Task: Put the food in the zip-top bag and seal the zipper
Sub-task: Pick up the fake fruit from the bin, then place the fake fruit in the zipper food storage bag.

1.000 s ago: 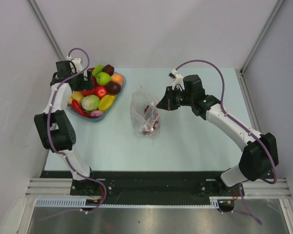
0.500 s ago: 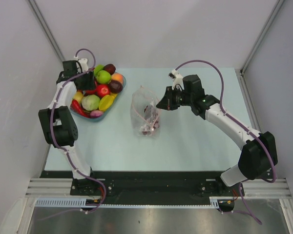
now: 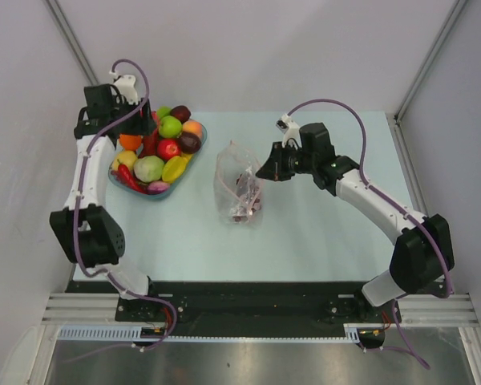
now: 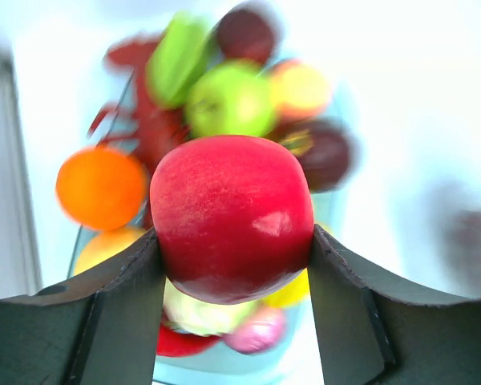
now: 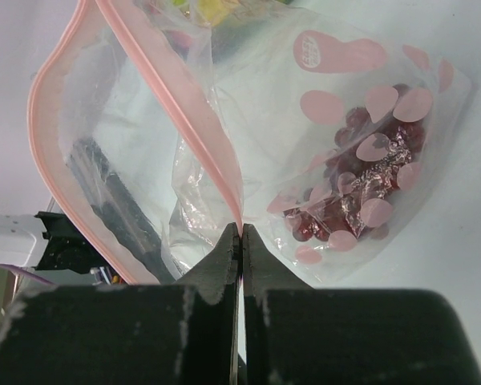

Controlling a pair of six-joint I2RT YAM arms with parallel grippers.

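My left gripper is shut on a glossy red apple and holds it above the blue-rimmed dish of food; in the top view this gripper hangs over the dish's back left. The zip-top bag lies mid-table with its mouth raised and the dark purple grape bunch inside. My right gripper is shut on the bag's pink zipper strip and holds the mouth open; in the top view it is at the bag's right edge.
The dish holds an orange, a green apple, a dark plum, red peppers and yellow pieces. White walls close in at the left and back. The pale table spreads right of the bag.
My left gripper has risen from the dish toward the back left with the red apple in it, uncovering the orange. The right arm and bag have not moved.
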